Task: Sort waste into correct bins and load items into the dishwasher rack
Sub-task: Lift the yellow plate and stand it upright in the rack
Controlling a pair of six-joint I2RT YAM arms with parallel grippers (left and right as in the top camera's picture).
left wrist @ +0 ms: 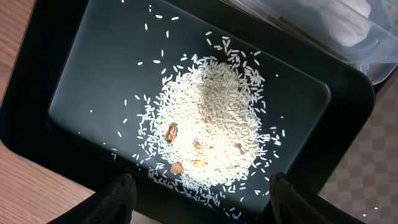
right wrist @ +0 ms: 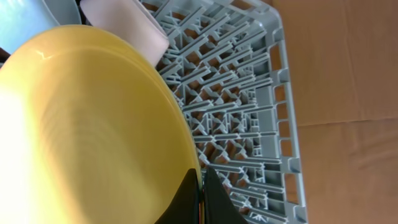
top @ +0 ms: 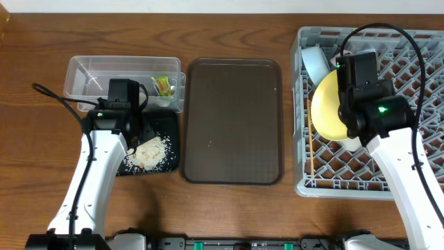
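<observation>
My right gripper (right wrist: 200,186) is shut on the rim of the round yellow plate (top: 329,110), holding it on edge over the grey dishwasher rack (top: 416,62); the plate also fills the left of the right wrist view (right wrist: 87,124). A light blue bowl (top: 316,62) and a white bowl (right wrist: 124,25) stand in the rack behind it. A chopstick (top: 312,156) lies in the rack's left side. My left gripper (left wrist: 199,196) is open above the black tray (left wrist: 99,56), which holds a heap of rice crumbs (left wrist: 211,124). The yellow-green wrapper (top: 164,85) lies in the clear box (top: 83,69).
A large brown textured tray (top: 232,121) lies between the black tray and the rack. The rack reaches the table's right edge. Bare wooden table (top: 229,208) runs along the front.
</observation>
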